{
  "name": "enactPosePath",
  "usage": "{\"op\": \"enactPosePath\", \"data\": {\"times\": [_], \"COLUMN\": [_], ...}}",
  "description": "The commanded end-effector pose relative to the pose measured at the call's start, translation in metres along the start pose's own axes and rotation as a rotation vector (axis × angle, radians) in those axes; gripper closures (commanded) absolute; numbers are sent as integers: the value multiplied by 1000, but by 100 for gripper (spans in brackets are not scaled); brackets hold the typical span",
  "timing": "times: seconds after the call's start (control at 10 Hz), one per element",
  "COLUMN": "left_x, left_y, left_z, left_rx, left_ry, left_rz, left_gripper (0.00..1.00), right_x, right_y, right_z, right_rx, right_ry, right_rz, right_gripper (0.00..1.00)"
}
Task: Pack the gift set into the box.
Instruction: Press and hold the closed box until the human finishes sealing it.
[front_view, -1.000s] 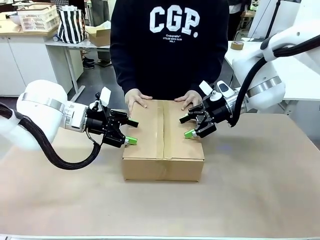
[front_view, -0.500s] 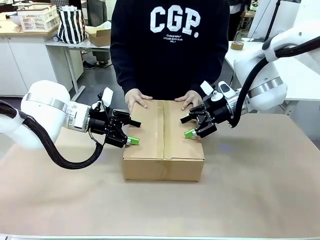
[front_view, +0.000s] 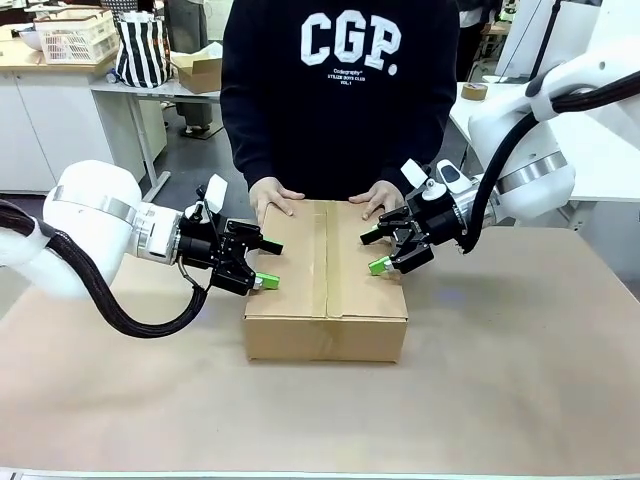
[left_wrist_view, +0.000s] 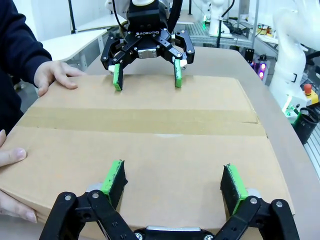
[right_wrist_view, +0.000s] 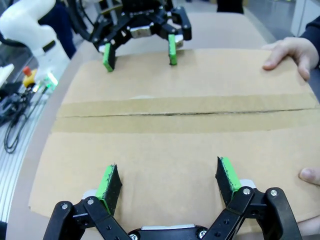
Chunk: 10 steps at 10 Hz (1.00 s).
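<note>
The box (front_view: 300, 300) sits mid-frame on the tabletop (front_view: 520, 380), flaps shut and taped, with the person's hands (front_view: 273, 197) flat on its far edge. The left gripper (front_view: 264, 264) and right gripper (front_view: 375, 253) hang open at either side. To my eye they should close in evenly together, so the box doesn't skew.

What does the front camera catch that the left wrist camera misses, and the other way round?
Front view: the person's black lettered sweatshirt, the white left arm and the box's front wall. Left wrist view: close up, the left pincer's green pads, spread open over the box top. Shared: the taped box, the person's hand resting on it, and the open right pincer.
</note>
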<state>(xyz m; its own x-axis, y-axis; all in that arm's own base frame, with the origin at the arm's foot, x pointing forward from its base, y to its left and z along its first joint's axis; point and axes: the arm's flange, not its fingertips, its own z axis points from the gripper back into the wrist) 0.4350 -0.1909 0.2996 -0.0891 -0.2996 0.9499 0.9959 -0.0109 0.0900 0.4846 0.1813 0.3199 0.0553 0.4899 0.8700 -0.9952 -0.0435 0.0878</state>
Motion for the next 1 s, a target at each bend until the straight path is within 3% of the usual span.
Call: {"op": "enactPosePath", "data": {"times": [0.0, 0.9], "left_x": [-2, -2], "left_y": [-1, -1], "left_z": [0, 0], "left_rx": [0, 0], "left_ry": [2, 2], "left_rz": [-2, -2], "left_gripper": [0, 0], "right_x": [-5, -5], "right_y": [1, 1], "right_z": [-1, -1], "right_rx": [-1, -1], "right_ry": [9, 9], "right_rz": [-8, -8], "right_gripper": [0, 0]}}
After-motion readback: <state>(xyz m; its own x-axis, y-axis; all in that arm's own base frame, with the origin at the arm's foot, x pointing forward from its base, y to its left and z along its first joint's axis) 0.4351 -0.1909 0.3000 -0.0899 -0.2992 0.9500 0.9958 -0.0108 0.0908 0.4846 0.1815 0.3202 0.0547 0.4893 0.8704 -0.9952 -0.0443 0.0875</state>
